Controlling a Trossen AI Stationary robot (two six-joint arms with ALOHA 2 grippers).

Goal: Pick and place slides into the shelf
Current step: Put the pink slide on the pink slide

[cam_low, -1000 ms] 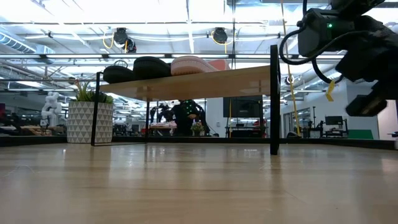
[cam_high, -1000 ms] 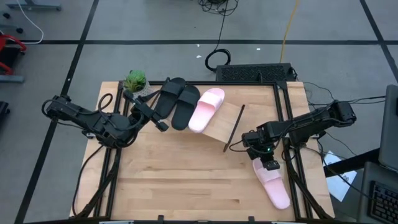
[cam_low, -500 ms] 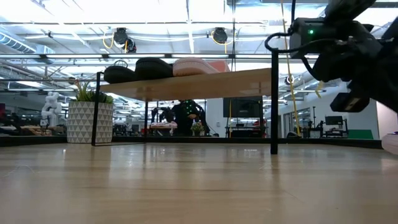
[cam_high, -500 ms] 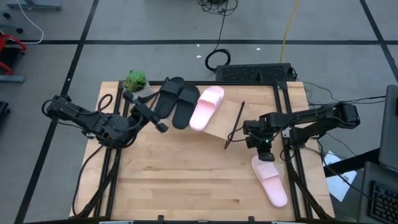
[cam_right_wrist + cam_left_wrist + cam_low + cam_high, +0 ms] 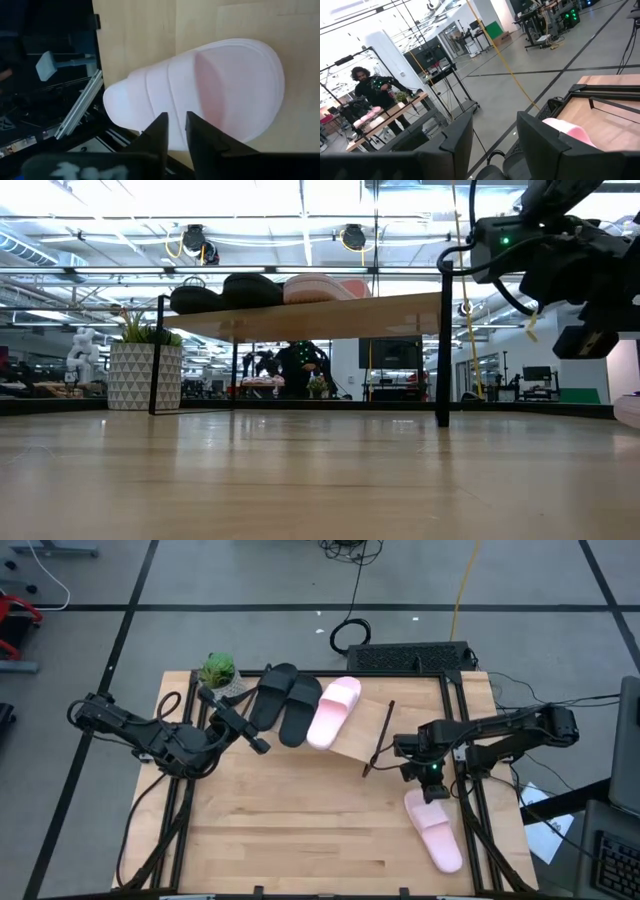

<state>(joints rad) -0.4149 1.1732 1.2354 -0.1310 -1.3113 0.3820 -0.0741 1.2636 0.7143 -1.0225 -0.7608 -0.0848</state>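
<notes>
- The shelf (image 5: 355,730) stands on the tabletop (image 5: 300,830) near the far edge, a little turned, and it carries three slides side by side on its left part: two black slides (image 5: 283,702) and one pink slide (image 5: 333,712).
- The second pink slide (image 5: 434,829) lies flat on the tabletop close to the right edge (its toe end points toward the near right corner).
- The right gripper (image 5: 432,786) hangs just over the far end of this slide; in the right wrist view its fingers (image 5: 161,131) stand a small gap apart and clamp nothing.
- The left gripper (image 5: 258,741) waits near the left end of the shelf, beside the black slides, with the jaws apart and empty.
- A small potted plant (image 5: 218,670) stands at the far left corner of the tabletop.
</notes>
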